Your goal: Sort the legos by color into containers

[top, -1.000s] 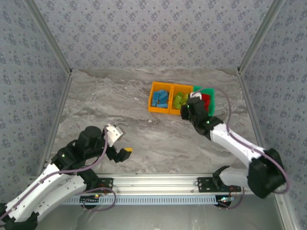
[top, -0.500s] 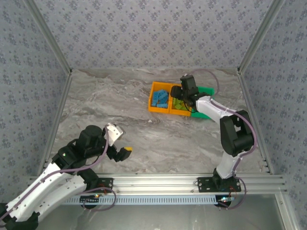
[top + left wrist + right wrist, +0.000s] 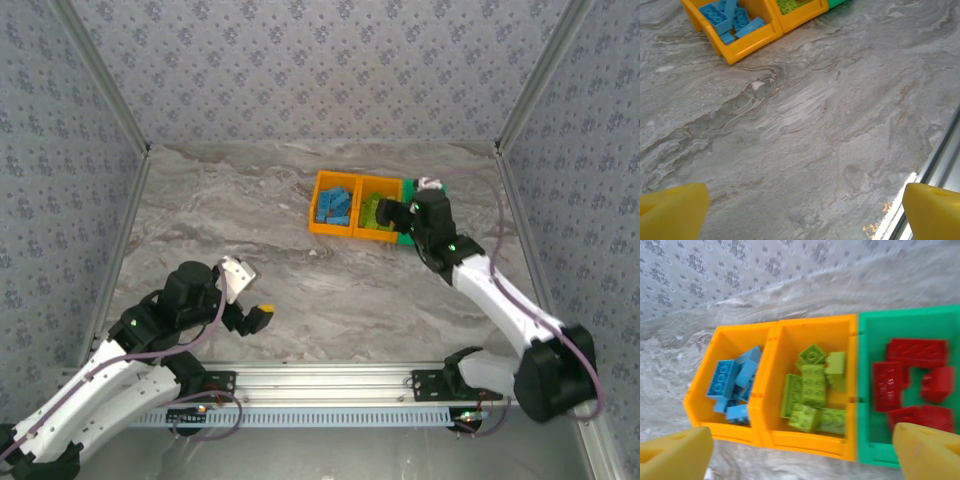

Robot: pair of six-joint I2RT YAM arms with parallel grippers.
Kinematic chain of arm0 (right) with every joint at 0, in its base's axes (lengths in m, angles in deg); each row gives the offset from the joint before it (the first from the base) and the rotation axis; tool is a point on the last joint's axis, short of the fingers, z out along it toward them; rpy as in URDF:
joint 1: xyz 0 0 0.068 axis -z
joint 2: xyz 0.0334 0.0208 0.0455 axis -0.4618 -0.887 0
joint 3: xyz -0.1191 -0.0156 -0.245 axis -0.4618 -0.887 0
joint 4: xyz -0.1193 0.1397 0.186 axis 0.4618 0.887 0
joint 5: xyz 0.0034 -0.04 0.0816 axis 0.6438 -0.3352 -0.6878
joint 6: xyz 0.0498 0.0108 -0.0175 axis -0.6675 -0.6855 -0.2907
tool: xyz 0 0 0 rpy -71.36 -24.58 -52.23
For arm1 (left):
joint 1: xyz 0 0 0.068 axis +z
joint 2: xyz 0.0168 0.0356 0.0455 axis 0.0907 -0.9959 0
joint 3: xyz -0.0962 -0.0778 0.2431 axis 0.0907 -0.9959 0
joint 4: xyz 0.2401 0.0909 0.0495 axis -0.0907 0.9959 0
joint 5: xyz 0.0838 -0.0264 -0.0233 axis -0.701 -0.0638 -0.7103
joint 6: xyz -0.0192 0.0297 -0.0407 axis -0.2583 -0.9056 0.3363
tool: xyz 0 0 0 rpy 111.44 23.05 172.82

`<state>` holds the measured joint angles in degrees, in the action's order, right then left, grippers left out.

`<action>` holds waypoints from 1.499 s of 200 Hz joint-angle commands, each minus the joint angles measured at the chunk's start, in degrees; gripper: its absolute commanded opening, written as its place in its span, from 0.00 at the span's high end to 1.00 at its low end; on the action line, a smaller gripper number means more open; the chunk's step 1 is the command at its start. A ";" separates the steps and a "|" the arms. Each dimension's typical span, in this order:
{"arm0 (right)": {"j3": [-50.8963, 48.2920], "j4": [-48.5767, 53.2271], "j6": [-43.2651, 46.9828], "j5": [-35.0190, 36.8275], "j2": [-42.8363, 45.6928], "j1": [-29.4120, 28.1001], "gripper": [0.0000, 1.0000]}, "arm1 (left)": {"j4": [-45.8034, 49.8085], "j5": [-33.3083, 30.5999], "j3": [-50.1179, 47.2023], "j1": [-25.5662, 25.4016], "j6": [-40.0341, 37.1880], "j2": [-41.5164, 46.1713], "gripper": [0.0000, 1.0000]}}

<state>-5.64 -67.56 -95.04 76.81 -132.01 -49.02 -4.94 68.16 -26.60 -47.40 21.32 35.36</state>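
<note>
Three bins stand in a row at the back right of the table. The left orange bin (image 3: 322, 222) (image 3: 700, 400) holds blue legos (image 3: 732, 382) (image 3: 727, 17). The middle orange bin (image 3: 805, 440) (image 3: 372, 235) holds lime green legos (image 3: 812, 390). The green bin (image 3: 865, 390) (image 3: 407, 187) holds red legos (image 3: 915, 380). My right gripper (image 3: 800, 457) (image 3: 388, 213) hovers open above the near side of the bins, with nothing between its yellow fingers (image 3: 675, 455). My left gripper (image 3: 802, 215) (image 3: 258, 318) is open over bare table near the front left, empty.
The aluminium rail (image 3: 330, 378) runs along the table's near edge, close to the left gripper. Patterned walls (image 3: 320, 70) enclose the back and sides. The marble tabletop (image 3: 230, 230) stretches left of the bins.
The right arm has swung about by the bins, reaching toward the back and then pulling back toward their near side. The left arm has stayed put.
</note>
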 commanded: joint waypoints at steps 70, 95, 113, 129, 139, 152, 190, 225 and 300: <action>-30.03 -32.21 18.85 13.24 9.22 14.66 0.00 | -4.06 -32.40 0.52 2.28 19.42 0.68 0.01; -30.84 -41.92 19.89 11.67 -2.15 18.86 0.00 | -15.28 -38.06 -5.94 2.30 19.05 0.18 0.01; -29.06 -46.21 19.43 8.86 -7.05 18.76 0.00 | -24.63 -43.95 -11.06 2.35 16.71 -0.98 0.01; -27.61 -48.52 22.56 7.77 -10.64 18.48 0.00 | -34.48 -47.59 -16.07 2.78 12.88 -3.12 0.01; -27.43 -51.97 21.30 7.44 -14.43 19.72 0.00 | -39.49 -48.50 -18.48 3.83 10.77 -5.22 0.01; -27.14 -60.47 22.35 -0.70 -23.47 22.62 0.00 | -43.33 -48.84 -19.42 6.83 10.16 -8.24 0.01; -25.47 -56.64 22.13 2.08 -23.20 21.88 0.00 | -56.49 -39.08 -20.51 19.52 8.61 -15.63 0.01; -24.58 -54.90 22.61 2.19 -23.35 21.52 0.00 | -65.90 -28.05 -19.32 32.83 5.78 -26.76 0.01; -24.23 -54.27 23.22 -0.74 -23.36 21.93 0.00 | -85.83 -11.23 -15.38 43.47 5.75 -56.13 0.01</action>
<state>-31.06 -121.85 -72.72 76.85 -154.81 -27.25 -80.17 50.52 -41.07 -5.15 27.60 -18.50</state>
